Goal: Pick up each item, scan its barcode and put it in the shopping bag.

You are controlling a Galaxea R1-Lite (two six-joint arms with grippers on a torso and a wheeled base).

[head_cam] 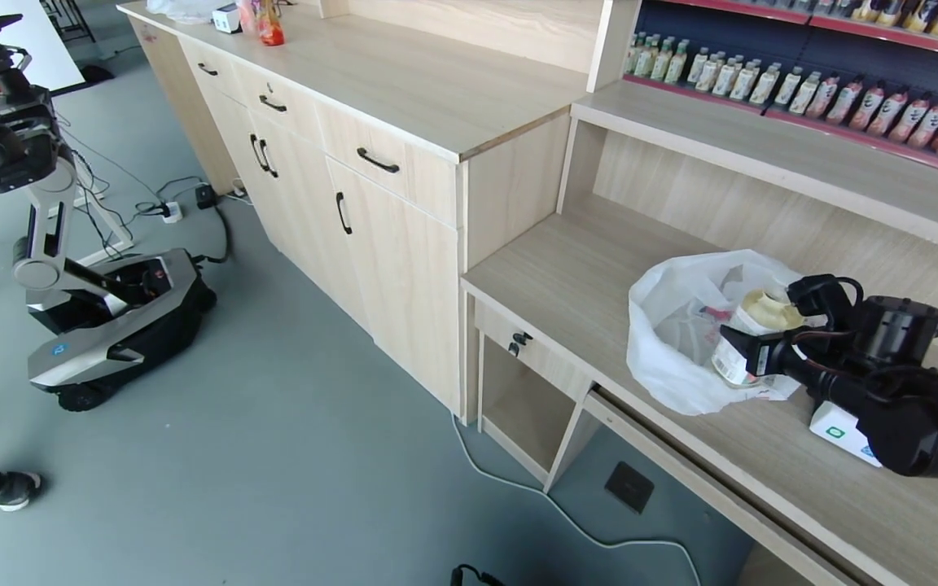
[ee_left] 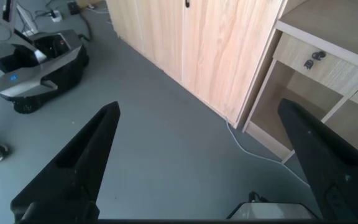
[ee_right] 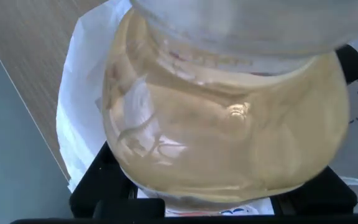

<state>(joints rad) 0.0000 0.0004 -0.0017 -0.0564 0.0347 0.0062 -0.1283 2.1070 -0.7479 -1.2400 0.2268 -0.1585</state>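
Jar sits between right jaws, at bag mouth.

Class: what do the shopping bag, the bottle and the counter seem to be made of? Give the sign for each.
Shopping bag: thin white plastic film; crumpled, faintly see-through.
Bottle: clear glossy plastic, possibly glass; bright highlights, beige contents showing through.
Counter: matt pale wood, likely laminate; even grain.

The right arm is rounded black with looping cables; the left tool has black wedge fingers.
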